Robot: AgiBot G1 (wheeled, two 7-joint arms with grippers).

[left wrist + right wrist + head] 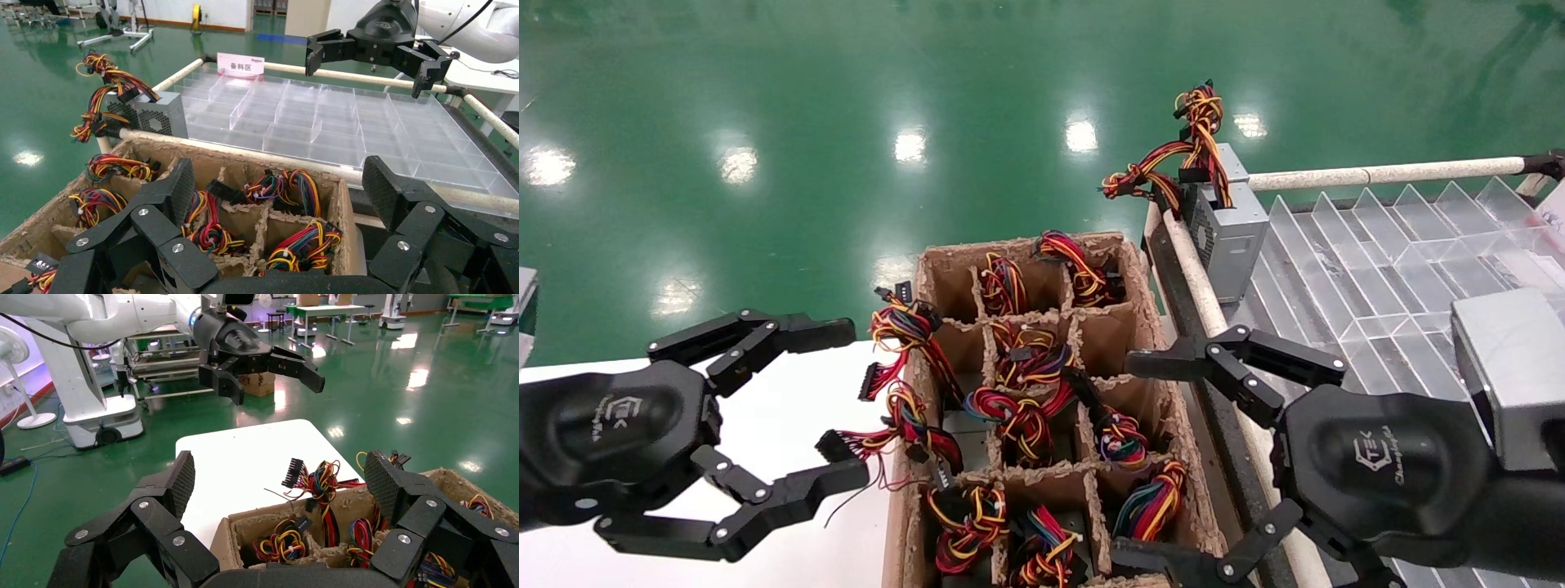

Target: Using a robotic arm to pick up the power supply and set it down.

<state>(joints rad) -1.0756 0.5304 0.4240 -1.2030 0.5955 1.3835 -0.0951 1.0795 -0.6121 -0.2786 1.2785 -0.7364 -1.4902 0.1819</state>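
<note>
A grey power supply (1228, 233) stands upright at the far left corner of the clear divided tray (1385, 269), its wire bundle (1189, 143) sticking up; it also shows in the left wrist view (153, 115). More wire bundles (1021, 412) fill the cardboard box (1152, 327). My right gripper (1132, 461), with a silver block (1512, 367) at its wrist, hangs open over the box's right wall and the rail, empty (281, 478). My left gripper (850, 400) is open and empty at the box's left side (278, 184).
A white table (789, 433) lies left of the box. A padded rail (1201, 286) runs between the box and the tray, and another rail (1377, 174) along the tray's far side. A pink label sign (240, 64) stands at the tray's edge. Green floor lies beyond.
</note>
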